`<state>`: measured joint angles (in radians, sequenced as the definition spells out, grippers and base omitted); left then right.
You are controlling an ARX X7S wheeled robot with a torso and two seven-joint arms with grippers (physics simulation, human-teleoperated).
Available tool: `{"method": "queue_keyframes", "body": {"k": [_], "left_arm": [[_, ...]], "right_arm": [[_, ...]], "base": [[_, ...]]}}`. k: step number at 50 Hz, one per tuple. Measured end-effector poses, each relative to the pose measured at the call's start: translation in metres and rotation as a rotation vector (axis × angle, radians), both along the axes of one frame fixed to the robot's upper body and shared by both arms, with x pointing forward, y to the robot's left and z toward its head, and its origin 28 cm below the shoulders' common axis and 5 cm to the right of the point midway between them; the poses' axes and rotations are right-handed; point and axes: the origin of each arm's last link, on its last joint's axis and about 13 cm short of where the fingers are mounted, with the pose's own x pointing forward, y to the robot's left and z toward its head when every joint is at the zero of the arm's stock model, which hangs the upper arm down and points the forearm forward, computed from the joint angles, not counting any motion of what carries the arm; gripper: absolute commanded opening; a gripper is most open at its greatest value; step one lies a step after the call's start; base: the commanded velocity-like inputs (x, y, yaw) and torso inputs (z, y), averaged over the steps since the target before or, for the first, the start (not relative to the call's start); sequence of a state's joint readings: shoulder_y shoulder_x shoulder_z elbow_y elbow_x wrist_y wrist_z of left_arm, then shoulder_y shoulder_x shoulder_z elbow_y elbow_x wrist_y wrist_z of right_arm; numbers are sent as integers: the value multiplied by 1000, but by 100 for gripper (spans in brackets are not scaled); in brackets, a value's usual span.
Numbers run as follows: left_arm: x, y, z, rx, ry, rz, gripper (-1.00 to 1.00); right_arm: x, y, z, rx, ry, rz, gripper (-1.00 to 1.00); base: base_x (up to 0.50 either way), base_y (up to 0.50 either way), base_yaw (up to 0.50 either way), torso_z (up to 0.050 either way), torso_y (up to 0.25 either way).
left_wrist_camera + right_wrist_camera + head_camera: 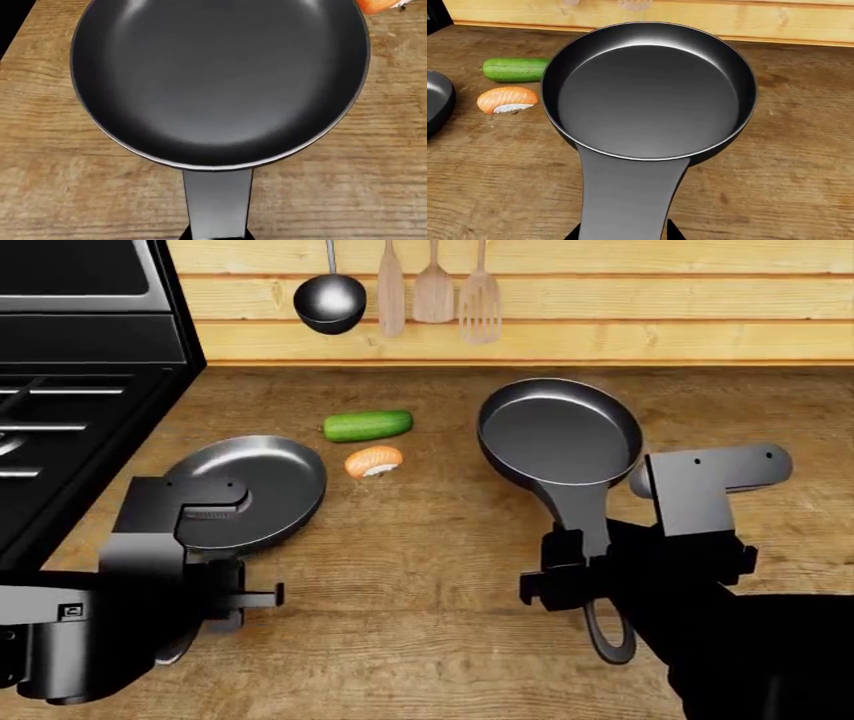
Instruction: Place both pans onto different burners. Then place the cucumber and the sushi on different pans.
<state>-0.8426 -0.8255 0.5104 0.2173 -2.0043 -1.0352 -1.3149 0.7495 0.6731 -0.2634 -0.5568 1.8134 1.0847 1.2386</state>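
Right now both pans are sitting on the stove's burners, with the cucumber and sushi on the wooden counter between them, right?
Not quite: the head view shows both pans, the left pan and right pan, over the wooden counter, not on the stove. The cucumber and sushi do lie between them.

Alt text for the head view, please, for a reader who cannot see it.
Two empty dark pans are over a wooden counter, the left pan at the left gripper, the right pan with its handle at the right gripper. Between them lie a cucumber and sushi; the stove is at left.
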Motion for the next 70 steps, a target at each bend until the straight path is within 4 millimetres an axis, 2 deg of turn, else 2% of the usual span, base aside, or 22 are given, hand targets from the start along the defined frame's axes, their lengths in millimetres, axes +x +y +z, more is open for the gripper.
{"method": "queue_keyframes", "body": {"k": [11, 41, 47, 58, 70], "left_arm": [[-5, -2, 2, -33, -29, -38, -100], [-32, -8, 42, -31, -225, -118, -100], [-35, -8, 44, -27, -241, -128, -100], [-38, -9, 44, -21, -250, -139, -100], [-39, -9, 44, -31, -248, -148, -100]], "right_arm": [[-1, 0, -1, 2, -2, 1, -100], [-3, 0, 3, 6, -35, 9, -100], [-4, 1, 3, -3, -37, 12, -100], [-5, 2, 3, -5, -47, 27, -100], [-5, 1, 3, -24, -70, 37, -100]], "base": [[0, 0, 0, 1, 3], [-33, 4, 0, 1, 4], [-470, 86, 0, 0, 2], [0, 16, 0, 2, 3], [0, 479, 0, 1, 3]]}}
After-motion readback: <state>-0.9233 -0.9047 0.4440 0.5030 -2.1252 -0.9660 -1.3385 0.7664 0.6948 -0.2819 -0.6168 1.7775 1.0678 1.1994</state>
